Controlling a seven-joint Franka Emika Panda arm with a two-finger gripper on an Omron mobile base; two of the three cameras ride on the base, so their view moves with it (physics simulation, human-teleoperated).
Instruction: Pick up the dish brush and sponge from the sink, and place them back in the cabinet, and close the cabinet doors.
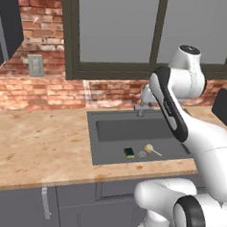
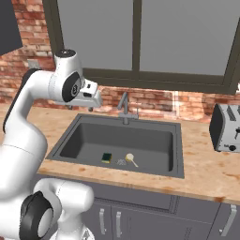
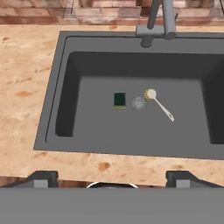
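Brick-backed table (image 3: 26, 87) ringing sink (image 3: 65, 87); first pick just starting. Gripper (image 3: 111, 177) hovering high, jaws standing wide apart, holding nothing. Sponge (image 3: 119, 100) and dish brush (image 3: 159, 104) lying well below, ahead. Next move: descending, centring over one.

Even, shadowless, slightly soft render

Sink (image 3: 65, 109) matt dark grey; counter (image 3: 26, 78) speckled beige stone; faucet (image 3: 159, 19) brushed metal; wall (image 1: 45, 89) rough brick.

A silver toaster (image 2: 226, 128) stands on the speckled counter (image 2: 206, 168); brick wall (image 1: 40, 88) behind.
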